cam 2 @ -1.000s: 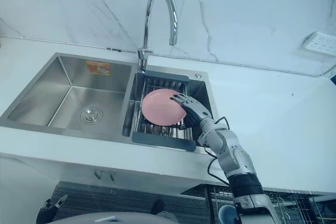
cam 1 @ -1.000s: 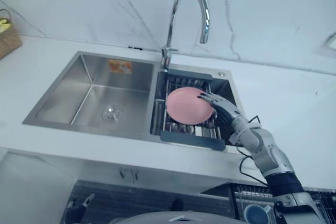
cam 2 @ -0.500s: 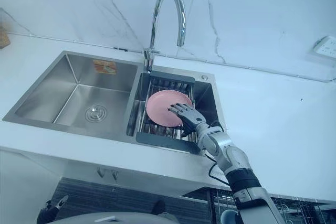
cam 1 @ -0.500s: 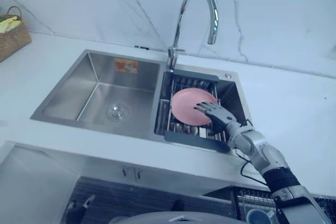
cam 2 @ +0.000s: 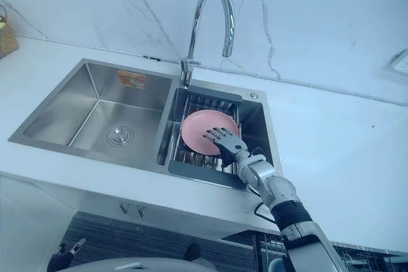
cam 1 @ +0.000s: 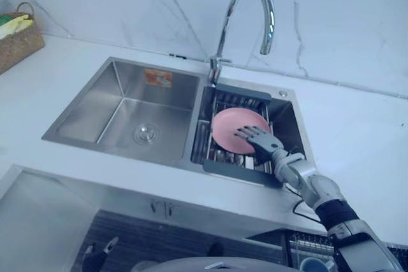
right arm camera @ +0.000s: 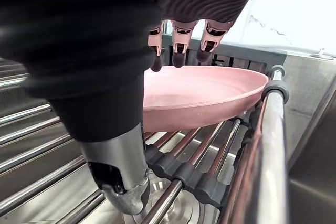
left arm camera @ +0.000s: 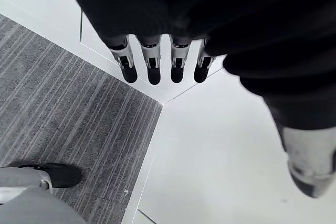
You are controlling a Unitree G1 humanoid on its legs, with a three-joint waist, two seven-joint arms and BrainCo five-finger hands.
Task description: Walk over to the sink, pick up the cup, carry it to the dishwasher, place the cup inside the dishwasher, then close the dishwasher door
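A pink plate (cam 1: 228, 124) lies tilted on the dish rack (cam 1: 242, 169) in the sink's right basin; I see no cup there. My right hand (cam 1: 257, 139) reaches in from the lower right. It is open, with straight fingers (right arm camera: 178, 51) spread just above the plate's (right arm camera: 210, 90) top and the thumb (right arm camera: 118, 166) low beside its rim, over the rack's bars (right arm camera: 184, 177). Whether the fingers touch the plate I cannot tell. My left hand (left arm camera: 157, 61) hangs open, holding nothing, above a striped grey floor.
A tall curved faucet (cam 1: 245, 4) stands behind the rack. The steel left basin (cam 1: 127, 113) holds only its drain. A wicker basket (cam 1: 19, 36) sits on the white counter at far left. A wire dishwasher rack (cam 2: 357, 250) shows below the counter at lower right.
The camera has shifted, moving the whole sink rightward in view. My right hand has reached farther over the plate, from its right edge toward its middle.
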